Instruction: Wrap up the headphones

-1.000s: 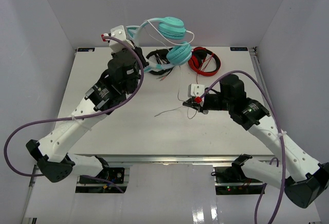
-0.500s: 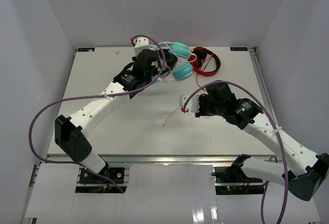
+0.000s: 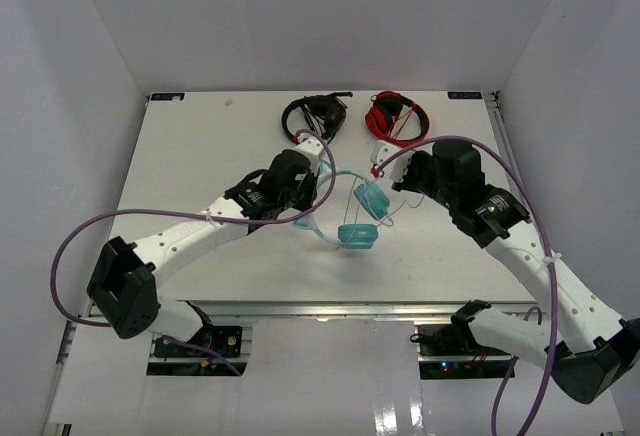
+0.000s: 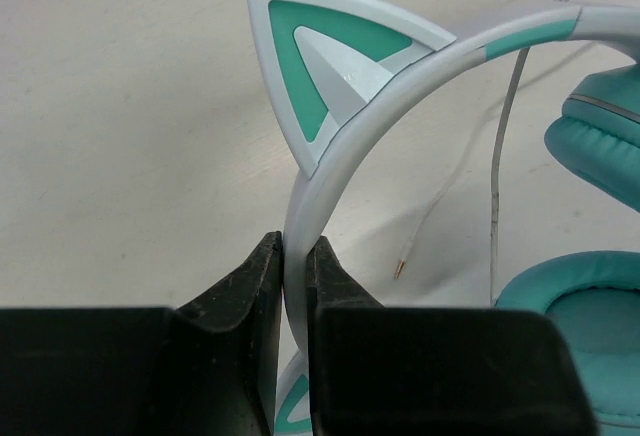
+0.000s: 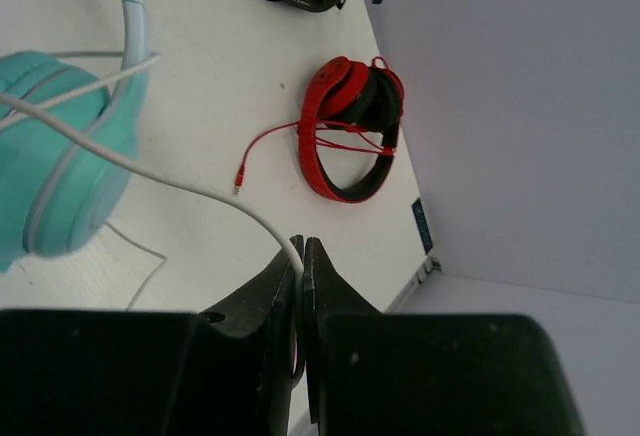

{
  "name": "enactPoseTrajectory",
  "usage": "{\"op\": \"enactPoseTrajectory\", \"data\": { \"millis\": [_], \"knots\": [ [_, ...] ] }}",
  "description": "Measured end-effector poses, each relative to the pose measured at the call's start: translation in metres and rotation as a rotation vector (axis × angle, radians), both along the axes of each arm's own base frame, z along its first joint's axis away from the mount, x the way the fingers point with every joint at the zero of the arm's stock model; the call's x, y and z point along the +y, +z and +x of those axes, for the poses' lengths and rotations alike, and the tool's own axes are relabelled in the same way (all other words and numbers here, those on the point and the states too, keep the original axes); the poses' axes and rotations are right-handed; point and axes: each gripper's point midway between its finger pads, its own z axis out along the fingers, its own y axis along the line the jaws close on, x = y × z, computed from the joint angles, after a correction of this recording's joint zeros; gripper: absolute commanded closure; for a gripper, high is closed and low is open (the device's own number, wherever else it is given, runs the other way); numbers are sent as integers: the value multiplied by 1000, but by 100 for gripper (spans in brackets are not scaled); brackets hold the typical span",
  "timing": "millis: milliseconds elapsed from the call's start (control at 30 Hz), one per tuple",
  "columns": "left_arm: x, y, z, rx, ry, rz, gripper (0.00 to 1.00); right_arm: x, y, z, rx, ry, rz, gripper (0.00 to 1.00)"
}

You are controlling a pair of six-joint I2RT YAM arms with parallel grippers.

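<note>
The teal headphones are held up over mid-table, cups to the right in the left wrist view and a cat ear standing on the pale headband. My left gripper is shut on that headband just below the ear, the band pinched between the jaws. My right gripper is shut on the thin white cable, which runs from its jaws across to a teal cup. A loose stretch of cable ends in a plug tip on the table.
Black headphones and red headphones lie at the far edge, just behind both grippers; the red pair has its own red cord. White walls close in the table on three sides.
</note>
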Motion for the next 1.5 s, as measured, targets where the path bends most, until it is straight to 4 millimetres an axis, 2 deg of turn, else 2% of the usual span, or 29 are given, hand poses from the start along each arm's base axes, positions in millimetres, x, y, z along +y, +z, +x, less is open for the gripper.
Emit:
{"op": "enactPoseTrajectory", "data": {
  "millis": [133, 300, 467, 567, 767, 900, 1000, 1133, 1233, 1367, 1500],
  "knots": [
    [-16, 30, -14, -54, -123, -106, 100, 9, -23, 9, 101, 33, 81, 92],
    [-16, 50, -34, -98, -195, -181, 100, 13, -56, 14, 258, 53, 187, 92],
    [-11, 57, -36, -121, -190, -200, 100, 21, -61, 7, 347, 110, 308, 92],
    [-11, 57, -37, -122, -187, -209, 100, 30, -59, 0, 381, 177, 375, 92],
    [-17, 69, -43, -118, -201, -273, 100, 57, -76, -33, 553, 358, 503, 89],
    [-24, 83, -46, -109, -208, -334, 100, 76, -76, -47, 674, 467, 596, 86],
    [-28, 103, -44, -118, -197, -386, 100, 85, -69, -56, 748, 539, 660, 79],
    [-33, 145, -39, -160, -173, -464, 100, 95, -57, -63, 820, 617, 745, 64],
    [-36, 178, -32, -209, -155, -519, 100, 98, -54, -71, 878, 646, 796, 59],
    [-37, 206, -24, -248, -126, -560, 100, 101, -49, -73, 933, 673, 843, 58],
    [-40, 217, -18, -253, -93, -586, 100, 104, -44, -71, 956, 689, 873, 57]
  ]
}}
